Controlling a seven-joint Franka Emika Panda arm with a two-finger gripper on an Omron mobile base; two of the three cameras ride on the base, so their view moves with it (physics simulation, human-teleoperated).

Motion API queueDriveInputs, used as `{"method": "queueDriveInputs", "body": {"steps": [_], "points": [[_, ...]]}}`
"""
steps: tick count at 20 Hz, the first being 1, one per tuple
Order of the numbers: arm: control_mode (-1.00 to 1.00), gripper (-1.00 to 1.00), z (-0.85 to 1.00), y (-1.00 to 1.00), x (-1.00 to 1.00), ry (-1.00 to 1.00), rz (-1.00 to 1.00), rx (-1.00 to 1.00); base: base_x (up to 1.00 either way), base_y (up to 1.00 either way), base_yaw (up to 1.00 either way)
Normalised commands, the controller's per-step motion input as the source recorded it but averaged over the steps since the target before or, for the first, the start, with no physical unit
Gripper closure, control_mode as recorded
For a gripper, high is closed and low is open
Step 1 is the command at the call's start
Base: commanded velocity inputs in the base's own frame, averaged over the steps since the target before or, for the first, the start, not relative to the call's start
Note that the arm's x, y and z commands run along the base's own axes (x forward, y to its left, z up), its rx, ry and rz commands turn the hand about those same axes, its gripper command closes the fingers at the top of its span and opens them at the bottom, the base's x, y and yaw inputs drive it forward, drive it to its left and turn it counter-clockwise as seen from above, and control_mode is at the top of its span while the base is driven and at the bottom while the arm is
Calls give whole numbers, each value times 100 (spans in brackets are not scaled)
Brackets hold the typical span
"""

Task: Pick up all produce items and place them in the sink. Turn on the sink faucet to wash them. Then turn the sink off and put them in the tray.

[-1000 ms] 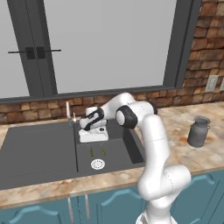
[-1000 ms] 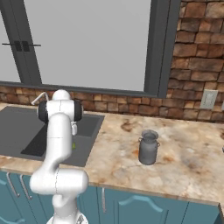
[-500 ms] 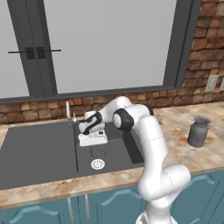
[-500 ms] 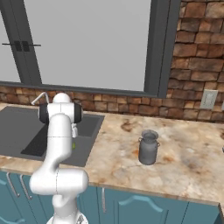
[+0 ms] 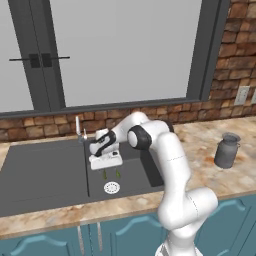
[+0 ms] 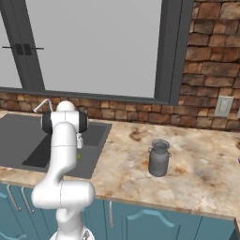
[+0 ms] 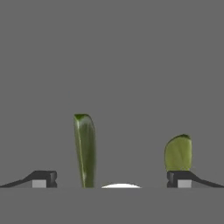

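Left base view: both produce items, a longer green piece (image 5: 104,174) and a shorter yellow-green piece (image 5: 118,173), lie on the basin floor of the sink (image 5: 45,172), just above the white drain (image 5: 111,188). Placement and washing look done; traying remains. Faucet (image 5: 78,128) shows no water. Arm reaches low over the basin, gripper (image 5: 106,163) pointing down, jaws wide, holding nothing.
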Motion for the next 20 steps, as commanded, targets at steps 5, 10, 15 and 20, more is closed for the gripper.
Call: {"method": "queueDriveInputs", "body": {"steps": [5, 10, 15, 20], "points": [[-100, -100, -18, 0, -2, -8, 5, 0, 0, 0, 0], [-100, -100, -17, 4, 0, -1, 3, 0, 0, 0, 0], [-100, -100, -18, 3, 0, 0, 2, 0, 0, 0, 0], [-100, -100, -13, 7, 13, 0, 2, 0, 0, 0, 0]]}}
